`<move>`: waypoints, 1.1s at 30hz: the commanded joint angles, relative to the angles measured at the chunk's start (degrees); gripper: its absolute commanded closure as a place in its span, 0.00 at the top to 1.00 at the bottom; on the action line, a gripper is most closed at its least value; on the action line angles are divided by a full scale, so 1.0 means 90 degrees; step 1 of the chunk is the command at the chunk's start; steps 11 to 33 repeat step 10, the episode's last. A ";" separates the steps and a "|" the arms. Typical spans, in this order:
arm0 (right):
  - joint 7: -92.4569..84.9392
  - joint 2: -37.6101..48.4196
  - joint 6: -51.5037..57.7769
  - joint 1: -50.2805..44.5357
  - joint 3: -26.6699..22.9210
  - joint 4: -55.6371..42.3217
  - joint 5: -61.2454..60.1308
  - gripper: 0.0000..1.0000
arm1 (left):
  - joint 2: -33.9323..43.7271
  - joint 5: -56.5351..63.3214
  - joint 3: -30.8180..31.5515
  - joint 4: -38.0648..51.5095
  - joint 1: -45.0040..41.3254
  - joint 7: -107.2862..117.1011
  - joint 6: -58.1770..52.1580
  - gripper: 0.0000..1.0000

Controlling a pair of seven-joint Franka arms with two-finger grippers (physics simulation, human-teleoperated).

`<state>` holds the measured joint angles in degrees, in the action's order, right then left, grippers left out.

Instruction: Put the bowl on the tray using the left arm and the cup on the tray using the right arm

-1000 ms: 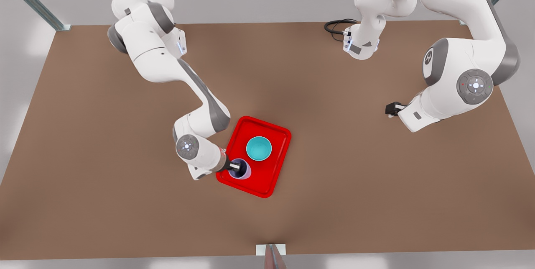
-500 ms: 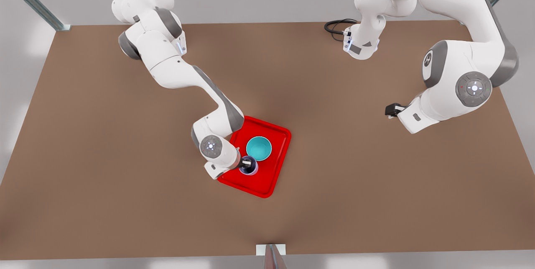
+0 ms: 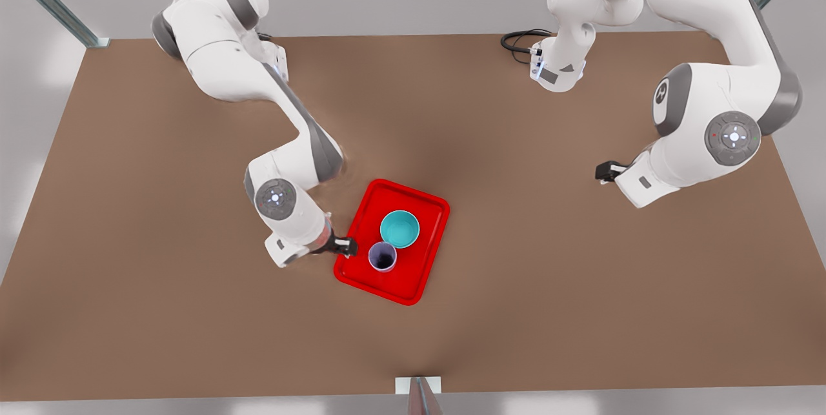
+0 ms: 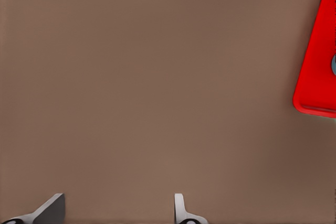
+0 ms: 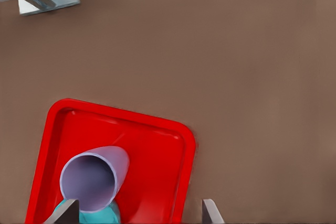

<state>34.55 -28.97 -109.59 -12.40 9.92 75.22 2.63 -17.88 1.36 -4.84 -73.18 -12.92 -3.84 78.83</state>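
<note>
Bowl (image 3: 399, 228) cut off at the frame edge in the right wrist view, half behind cup (image 3: 382, 256). Both stand upright and touching on the red tray (image 3: 413, 283). Right gripper (image 3: 349, 246), fingers spread and empty, sits at the tray's edge on the front view's left; half a second ago it gripped the cup. Left gripper (image 3: 603, 170), fingers apart, waits well apart over bare table (image 3: 161, 305).

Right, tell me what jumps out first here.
The bright red tray near the table's middle grabs the eye, with the teal bowl and lavender cup standing side by side on it. The right tool hangs open at the tray's edge beside the cup, while the left tool waits open over bare table at the front view's right.
</note>
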 commanded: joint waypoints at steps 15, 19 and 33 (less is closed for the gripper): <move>-0.3642 0.3062 0.1523 0.1778 -0.1229 0.2599 -0.0526 1.00 | -0.0054 -0.0014 0.0001 0.0006 0.0000 -0.0003 -0.0019 1.00; -0.3642 0.3062 0.1523 0.1778 -0.1229 0.2599 -0.0526 1.00 | -0.0054 -0.0014 0.0001 0.0006 0.0000 -0.0003 -0.0019 1.00; -0.3642 0.3062 0.1523 0.1778 -0.1229 0.2599 -0.0526 1.00 | -0.0054 -0.0014 0.0001 0.0006 0.0000 -0.0003 -0.0019 1.00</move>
